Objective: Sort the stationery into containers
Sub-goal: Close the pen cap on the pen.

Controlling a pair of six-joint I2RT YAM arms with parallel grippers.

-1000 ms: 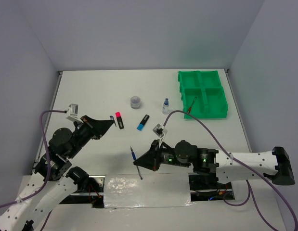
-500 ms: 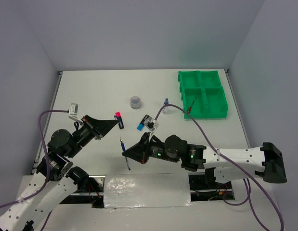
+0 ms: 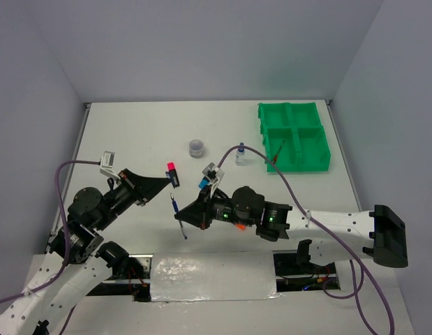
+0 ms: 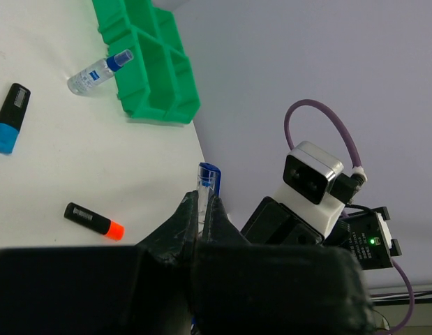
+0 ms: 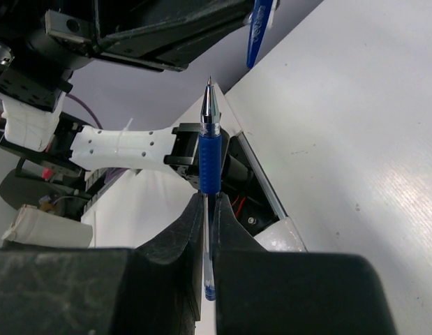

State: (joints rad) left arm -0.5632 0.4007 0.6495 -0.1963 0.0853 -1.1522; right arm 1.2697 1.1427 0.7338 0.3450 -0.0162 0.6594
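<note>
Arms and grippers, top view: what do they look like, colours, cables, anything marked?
The left arm and right arm have white links and black joints. The left gripper and right gripper are black wedges, each topped by a white camera box. A purple cable loops from each wrist. Small green lights glow on the right arm.

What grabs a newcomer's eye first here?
Mid-table, the right tool is shut on a blue pen, close to the left tool, which pinches a small clear, blue-tipped piece that looks like its cap. At the far right sits the bright green tray. A bottle and a tub stand loose on the white table.
</note>
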